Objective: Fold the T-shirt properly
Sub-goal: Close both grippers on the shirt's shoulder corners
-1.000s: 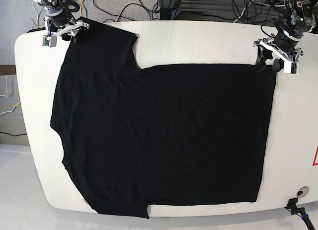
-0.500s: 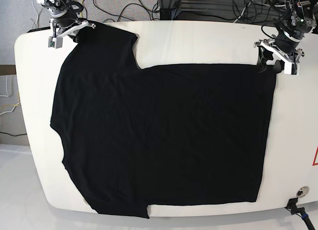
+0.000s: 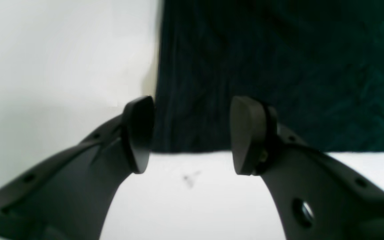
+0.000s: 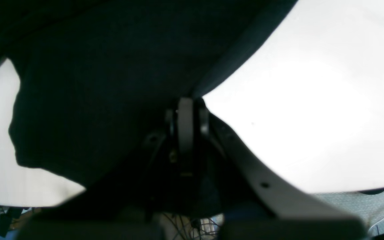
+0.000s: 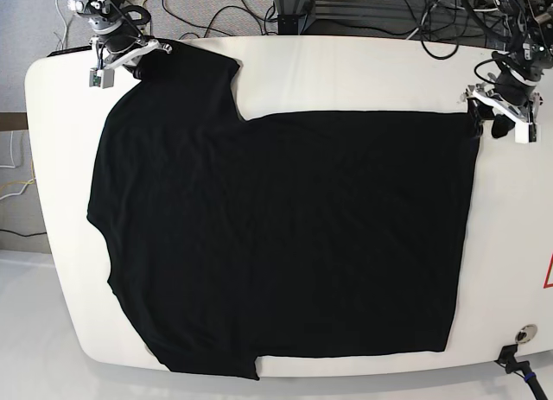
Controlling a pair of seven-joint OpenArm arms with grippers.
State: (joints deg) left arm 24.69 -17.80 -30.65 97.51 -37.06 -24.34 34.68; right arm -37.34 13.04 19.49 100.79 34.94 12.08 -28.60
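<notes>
Hovering over the far sleeve of the T-shirt (image 5: 285, 236), which lay flat across the white table (image 5: 346, 72), the right gripper (image 4: 185, 133) was clenched shut while the left gripper (image 3: 192, 133) stood spread, empty, at the hem corner, apparently so both far corners could be lifted together.

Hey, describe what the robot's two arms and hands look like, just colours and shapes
Both arms end in white bracket-like housings over black joints, seen in the base view. The left hand has two dark grey curved fingers tipped with rounded, matte black pads and small round holes along their sides. The right hand shows a pale grey finger edge, a light arm with a hole, and black parts behind.
</notes>
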